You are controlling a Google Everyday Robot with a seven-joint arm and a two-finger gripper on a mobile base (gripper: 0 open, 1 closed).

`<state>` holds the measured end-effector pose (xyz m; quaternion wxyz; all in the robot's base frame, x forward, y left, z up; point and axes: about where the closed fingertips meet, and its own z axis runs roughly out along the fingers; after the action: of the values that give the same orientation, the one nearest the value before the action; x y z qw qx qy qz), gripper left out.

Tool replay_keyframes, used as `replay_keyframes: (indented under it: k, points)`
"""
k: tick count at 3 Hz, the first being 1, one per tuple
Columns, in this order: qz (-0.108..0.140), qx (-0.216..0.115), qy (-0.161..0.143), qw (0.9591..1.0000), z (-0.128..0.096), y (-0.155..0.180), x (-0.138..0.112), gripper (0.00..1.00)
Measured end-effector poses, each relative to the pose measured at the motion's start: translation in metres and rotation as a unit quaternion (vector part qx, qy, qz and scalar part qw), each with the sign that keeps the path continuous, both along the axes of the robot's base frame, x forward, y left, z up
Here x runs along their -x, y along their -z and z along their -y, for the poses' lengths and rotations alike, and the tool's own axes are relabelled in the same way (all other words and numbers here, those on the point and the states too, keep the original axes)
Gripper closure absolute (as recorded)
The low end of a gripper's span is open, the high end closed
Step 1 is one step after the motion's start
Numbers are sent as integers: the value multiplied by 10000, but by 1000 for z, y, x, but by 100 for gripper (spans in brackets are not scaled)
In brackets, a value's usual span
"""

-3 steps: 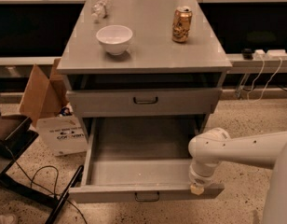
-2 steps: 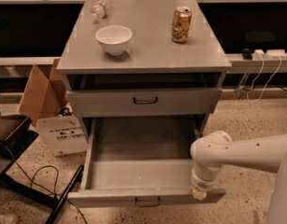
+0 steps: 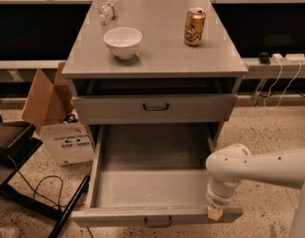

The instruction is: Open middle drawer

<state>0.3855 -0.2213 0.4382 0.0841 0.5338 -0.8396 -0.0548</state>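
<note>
The middle drawer (image 3: 152, 190) stands pulled far out of the grey cabinet, its plain grey inside bare. Its flat front (image 3: 118, 216) faces the camera at the bottom, with the small dark wire handle (image 3: 158, 223) at its centre. The taller-fronted top drawer (image 3: 155, 108) above it is closed. The lowest drawer is hidden under the open one. My white arm (image 3: 261, 167) reaches in from the right. My gripper (image 3: 215, 212) points down at the right end of the middle drawer's front edge, touching or just above it.
On the cabinet top (image 3: 157, 53) stand a white bowl (image 3: 123, 41), a gold can (image 3: 194, 26) and a lying plastic bottle (image 3: 108, 8). A cardboard box (image 3: 53, 118) and a black stand with cables (image 3: 24, 182) are on the floor at left.
The middle drawer has slid a little further out toward the camera. My gripper has moved with its front edge, down in the view and slightly right.
</note>
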Motion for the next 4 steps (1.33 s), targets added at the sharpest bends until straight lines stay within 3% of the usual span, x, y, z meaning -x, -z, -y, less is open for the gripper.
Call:
replay_keyframes:
  k: [2,4]
  points:
    - [-113,-14,267,9996,-1,-5,23,100]
    - [-113,-14,267,9996,-1,-5,23,58]
